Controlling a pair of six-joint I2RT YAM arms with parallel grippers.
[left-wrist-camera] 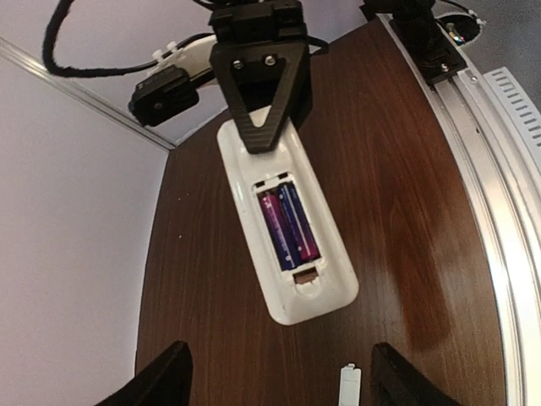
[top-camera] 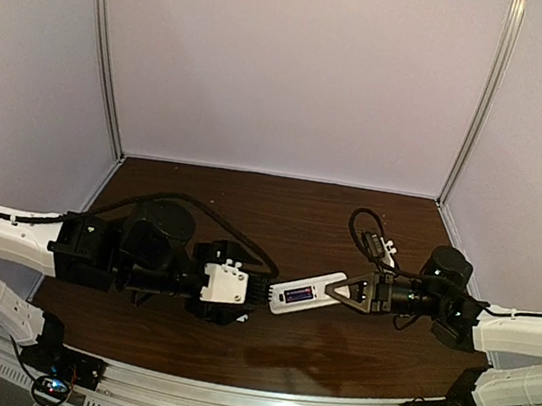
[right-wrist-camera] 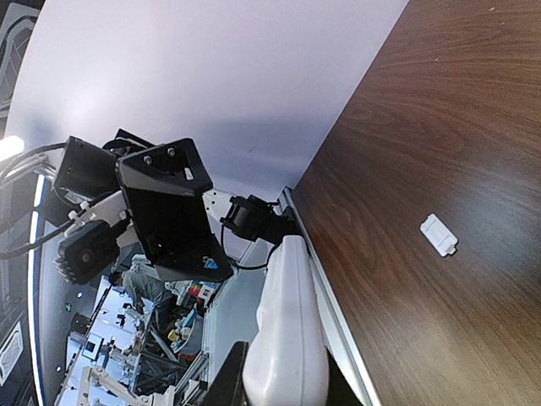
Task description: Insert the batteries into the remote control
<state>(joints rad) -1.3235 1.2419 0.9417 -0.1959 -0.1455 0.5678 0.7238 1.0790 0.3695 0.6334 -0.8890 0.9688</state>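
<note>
- Over the middle of the table (top-camera: 251,200) we see the remote control (top-camera: 318,288) held up in the air. It lies roughly left-right btw the two arms, and its shadow falls on the wood closer to the bases.
- R side: the right gripper (top-camera: 337,293) is clamped on one end of the remote control. One black triangular finger (left-wrist-camera: 262,93) presses flat on the remote's back, just beyond the compartment (left-wrist-camera: 304,275). The other finger is hidden under the body.
- Left wrist cam looks straight at the remote's back, w/ the compartment uncovered & facing up.
- Both batteries (left-wrist-camera: 287,227) sit inside it, side by side, touching, lengthwise along the remote. One reads more purple, the other bluer.
- In the top cam they show only as a small purple-blue strip on the white body, too small for detail.
- L side: the left gripper (left-wrist-camera: 281,372) is spread wide w/ nothing btw its fingers (left-wrist-camera: 161,376). It faces the remote's free end.
- In its own wrist cam the fingers are near that end but apart from it. From the top cam we can't tell if the tips touch it.
- A small white cover piece (left-wrist-camera: 348,385) lies flat on the table. It shows in the gap of the left gripper & apart from the remote.
- Right wrist cam shows that cover piece alone on bare wood.
- Same cam: the remote appears end-on as a rounded white shape, w/ the left gripper's black body beyond it.
</note>
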